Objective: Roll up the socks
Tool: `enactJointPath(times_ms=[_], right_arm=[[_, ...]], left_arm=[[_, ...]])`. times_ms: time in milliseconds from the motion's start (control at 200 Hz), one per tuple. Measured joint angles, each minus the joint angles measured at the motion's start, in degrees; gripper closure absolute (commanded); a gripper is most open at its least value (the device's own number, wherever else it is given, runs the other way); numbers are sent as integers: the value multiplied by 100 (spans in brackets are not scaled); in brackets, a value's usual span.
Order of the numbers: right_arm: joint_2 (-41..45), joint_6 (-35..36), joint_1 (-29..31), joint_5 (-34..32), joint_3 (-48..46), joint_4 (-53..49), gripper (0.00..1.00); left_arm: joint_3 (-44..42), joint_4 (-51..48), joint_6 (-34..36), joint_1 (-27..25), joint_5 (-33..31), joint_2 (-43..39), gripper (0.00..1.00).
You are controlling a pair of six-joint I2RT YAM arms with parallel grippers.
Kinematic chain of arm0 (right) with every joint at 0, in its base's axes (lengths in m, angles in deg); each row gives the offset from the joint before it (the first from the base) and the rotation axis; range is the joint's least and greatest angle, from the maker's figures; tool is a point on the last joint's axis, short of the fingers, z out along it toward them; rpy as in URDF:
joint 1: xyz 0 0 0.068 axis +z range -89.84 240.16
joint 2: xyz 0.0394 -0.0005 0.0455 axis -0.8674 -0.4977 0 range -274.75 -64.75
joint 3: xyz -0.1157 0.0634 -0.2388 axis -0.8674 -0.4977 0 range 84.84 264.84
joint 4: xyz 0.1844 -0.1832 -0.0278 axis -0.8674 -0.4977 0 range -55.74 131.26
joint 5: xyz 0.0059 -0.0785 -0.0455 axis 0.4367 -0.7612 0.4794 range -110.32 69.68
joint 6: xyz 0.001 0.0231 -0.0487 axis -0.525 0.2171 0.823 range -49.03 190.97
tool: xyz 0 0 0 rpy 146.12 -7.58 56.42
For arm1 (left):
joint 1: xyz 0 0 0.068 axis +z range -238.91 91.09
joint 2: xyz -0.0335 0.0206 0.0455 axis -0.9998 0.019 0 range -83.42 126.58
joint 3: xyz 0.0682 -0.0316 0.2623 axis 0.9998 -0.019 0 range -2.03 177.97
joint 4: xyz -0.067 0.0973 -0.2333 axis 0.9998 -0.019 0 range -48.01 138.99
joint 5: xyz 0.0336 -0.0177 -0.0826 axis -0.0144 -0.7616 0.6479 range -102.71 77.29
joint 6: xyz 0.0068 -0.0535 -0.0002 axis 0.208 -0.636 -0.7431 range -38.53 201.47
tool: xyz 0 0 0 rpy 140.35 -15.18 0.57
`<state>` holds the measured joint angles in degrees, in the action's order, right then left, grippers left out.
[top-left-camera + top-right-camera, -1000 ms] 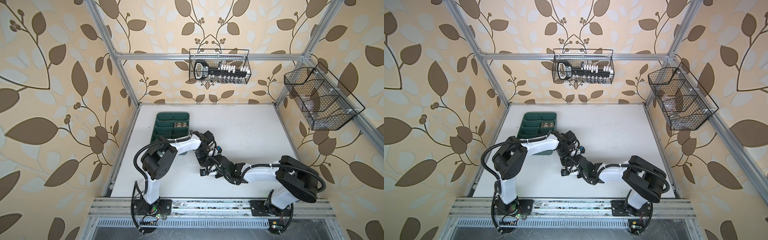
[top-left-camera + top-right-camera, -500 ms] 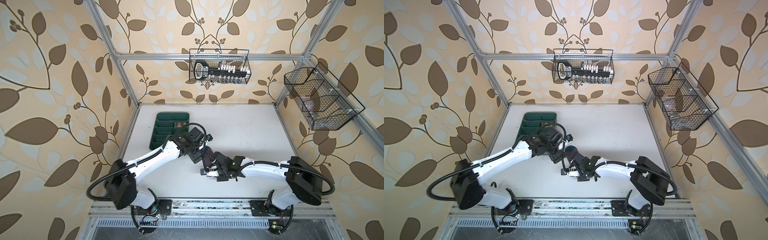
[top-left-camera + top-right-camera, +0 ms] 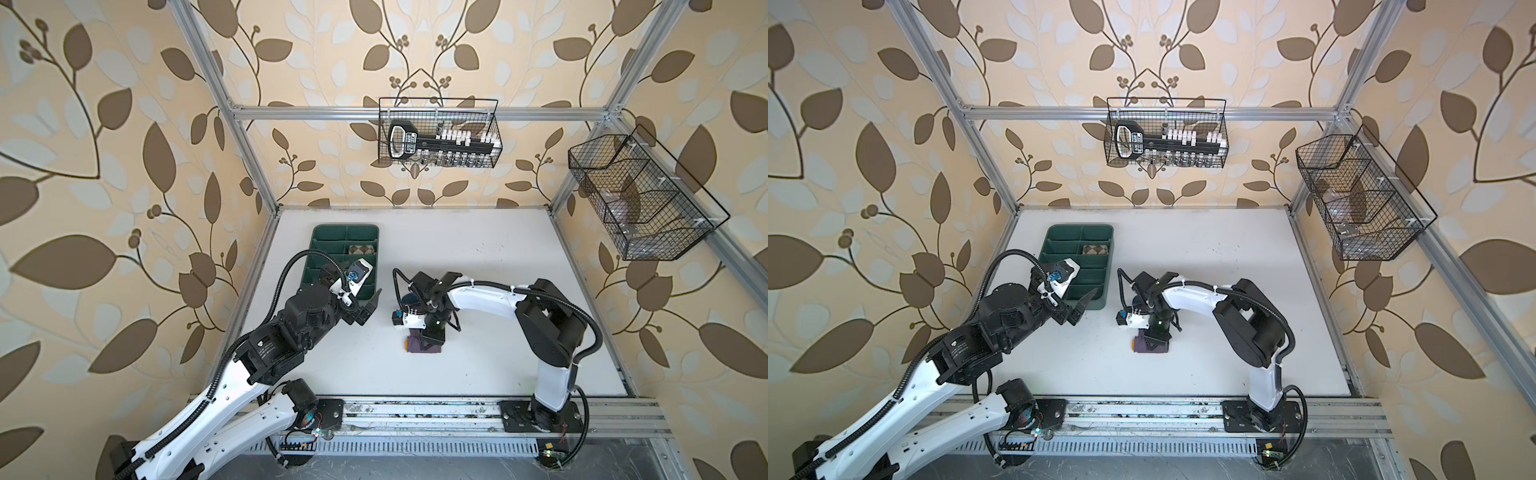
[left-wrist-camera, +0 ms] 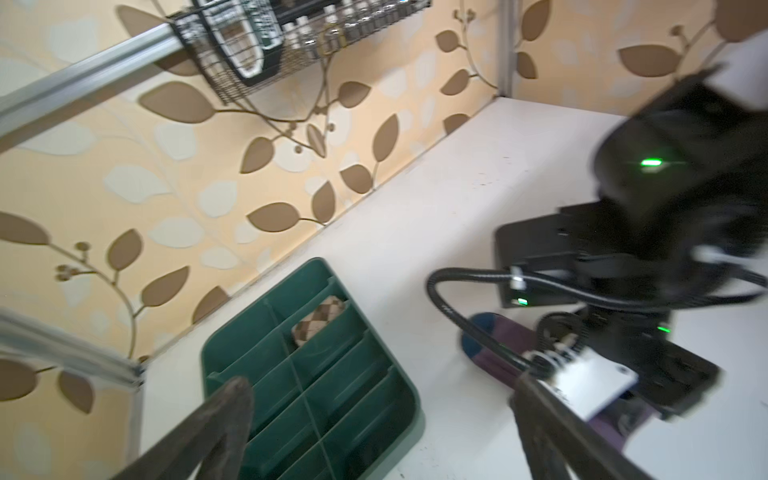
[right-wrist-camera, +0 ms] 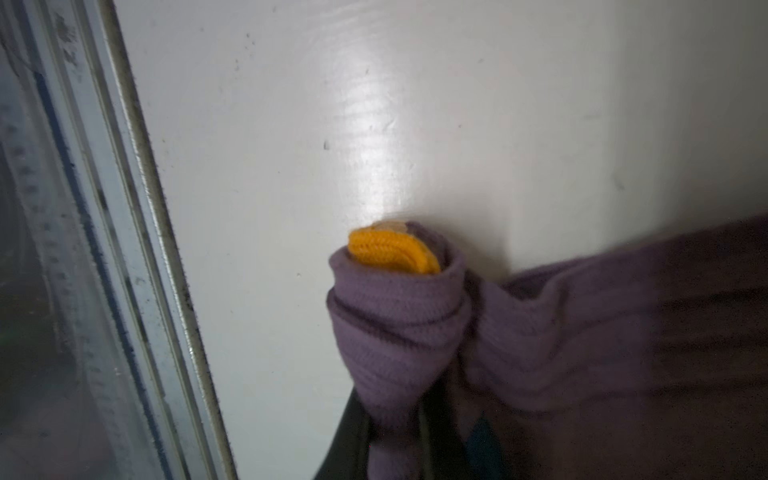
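A purple sock (image 3: 428,347) (image 3: 1154,348) lies partly rolled at mid-table, its orange cuff (image 5: 390,253) tucked in the roll's end and its dark blue toe (image 4: 471,338) stretched toward the back. My right gripper (image 3: 430,341) (image 3: 1156,340) points straight down, shut on the purple roll (image 5: 395,324). In the right wrist view that gripper (image 5: 395,440) pinches the fabric. My left gripper (image 3: 370,308) (image 3: 1081,307) (image 4: 382,395) hangs open and empty by the near right corner of the green tray, left of the sock. A rolled tan argyle sock (image 3: 362,249) (image 3: 1094,249) (image 4: 318,318) sits in a tray compartment.
The green divided tray (image 3: 345,227) (image 3: 1079,227) (image 4: 349,374) stands at the back left of the table. A wire basket (image 3: 438,133) hangs on the back wall and another (image 3: 640,199) on the right wall. An aluminium rail (image 3: 415,411) runs along the front.
My left gripper has opened, let go and drawn back to the left, away from the purple sock. The right gripper stays shut on the roll and has turned almost in place.
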<state>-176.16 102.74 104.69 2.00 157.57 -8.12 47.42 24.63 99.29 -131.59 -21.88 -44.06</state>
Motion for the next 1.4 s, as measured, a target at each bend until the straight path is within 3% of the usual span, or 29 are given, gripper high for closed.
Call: enactJointPath(times_ms=[100, 190, 345, 425, 540, 750, 845, 1035, 1095, 1250, 1325, 1355, 1360, 1370, 1375, 1400], right_arm=[[-284, 20, -162, 306, 282, -323, 92], [-437, 57, -262, 503, 417, -487, 92], [-595, 127, -367, 691, 553, -654, 91], [-649, 168, -413, 767, 603, -719, 90], [-654, 234, -455, 817, 608, -732, 89], [-654, 323, -492, 866, 592, -723, 89], [-651, 367, -522, 890, 568, -719, 89], [-597, 382, -686, 916, 518, -605, 89], [-516, 376, -721, 907, 422, -501, 89], [2, 190, -901, 870, -162, 170, 87], [428, 31, -1023, 831, -597, 566, 74], [614, -22, -1071, 785, -756, 697, 50], [664, -52, -1086, 785, -791, 719, 42], [741, -138, -1113, 767, -846, 752, 15], [765, -144, -1119, 758, -861, 767, 7], [973, -197, -1191, 699, -984, 863, 0]], left_arm=[[98, -437, 151, -37, 778, 275, 8], [111, -787, 367, -380, 870, 704, 8], [-435, -638, 1005, -1880, -68, 1585, 7], [-927, -282, 1283, -2369, -476, 2162, 7], [-1283, 195, 1528, -2605, -866, 3176, 10], [-1058, 1399, 1652, -2638, -1394, 4544, 19], [-870, 1878, 1545, -2638, -1659, 5001, 30], [-752, 2170, 1438, -2673, -1867, 5477, 86], [-734, 2159, 1478, -2680, -1934, 5521, 99], [-643, 2247, 1458, -2660, -1928, 5589, 100], [-595, 2369, 1460, -2623, -1834, 5608, 100], [-568, 2404, 1458, -2623, -1784, 5608, 100], [-564, 2400, 1458, -2623, -1779, 5608, 100], [-557, 2406, 1460, -2623, -1764, 5608, 100], [-553, 2404, 1458, -2623, -1753, 5608, 100], [-544, 2382, 1460, -2625, -1685, 5608, 100]])
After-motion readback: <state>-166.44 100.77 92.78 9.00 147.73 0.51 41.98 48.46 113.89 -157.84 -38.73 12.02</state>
